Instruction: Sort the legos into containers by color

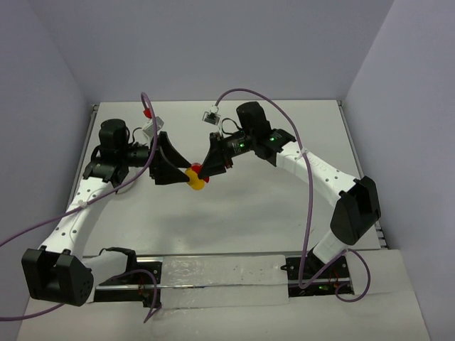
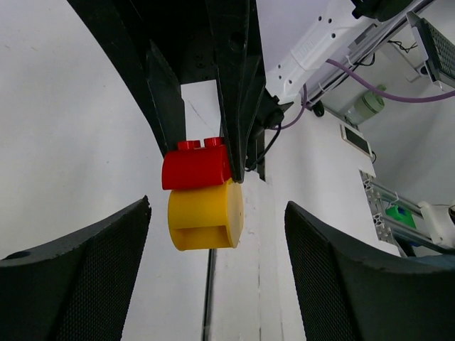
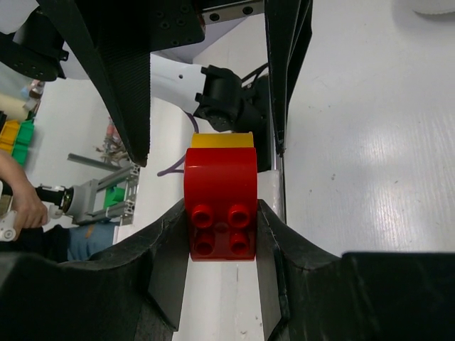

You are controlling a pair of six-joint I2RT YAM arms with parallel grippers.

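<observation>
A red-and-yellow lego [image 1: 194, 176] hangs above the table's middle between both grippers. It is a red studded brick [image 3: 221, 199] stuck to a yellow rounded piece [image 2: 205, 214]. My right gripper [image 3: 222, 229] is shut on the red brick's sides; it also shows in the left wrist view [image 2: 200, 153]. My left gripper [image 2: 217, 213] is open, its mesh pads [image 2: 85, 270] wide on either side of the yellow piece without touching it. A small red thing [image 1: 147, 112], perhaps a lego, lies at the back left. The other legos are out of view. Only a white curved edge [image 3: 435, 6] might be the tub.
Purple cables [image 1: 311, 177] loop over both arms. The table's back edge meets the wall [image 1: 213, 101]. A clear strip [image 1: 220, 271] runs along the near edge between the arm bases. Off the table stand frames and green bins [image 3: 18, 135]; a person's hand [image 3: 21, 206] shows there.
</observation>
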